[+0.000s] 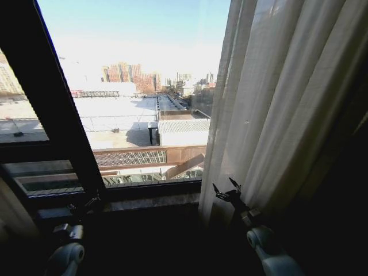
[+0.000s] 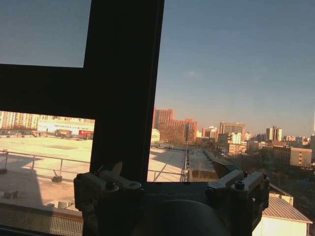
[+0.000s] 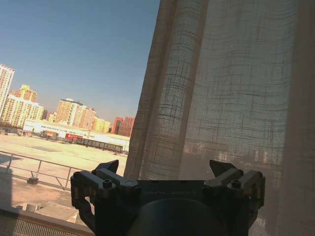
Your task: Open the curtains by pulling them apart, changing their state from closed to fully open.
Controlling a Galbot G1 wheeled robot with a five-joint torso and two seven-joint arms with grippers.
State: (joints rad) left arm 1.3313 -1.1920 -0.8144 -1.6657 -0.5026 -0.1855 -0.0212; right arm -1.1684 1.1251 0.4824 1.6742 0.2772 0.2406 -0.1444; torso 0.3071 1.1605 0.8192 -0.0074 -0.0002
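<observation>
My released right gripper (image 1: 227, 188) sits at five o'clock against the sheer cream woven curtain (image 1: 276, 103), bunched rightward, the dark-framed window (image 1: 57, 109) mostly bared; my left gripper (image 1: 80, 208) idles released at seven o'clock.

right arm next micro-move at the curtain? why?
Probably ease the right gripper forward and toward the robot's left, into the sheer curtain's near edge, then close. Its fingers stand open and hold nothing, just short of the fabric edge. That panel covers the window's right part, while the glass to the left is bare. The left gripper sits low by the dark window frame.
</observation>
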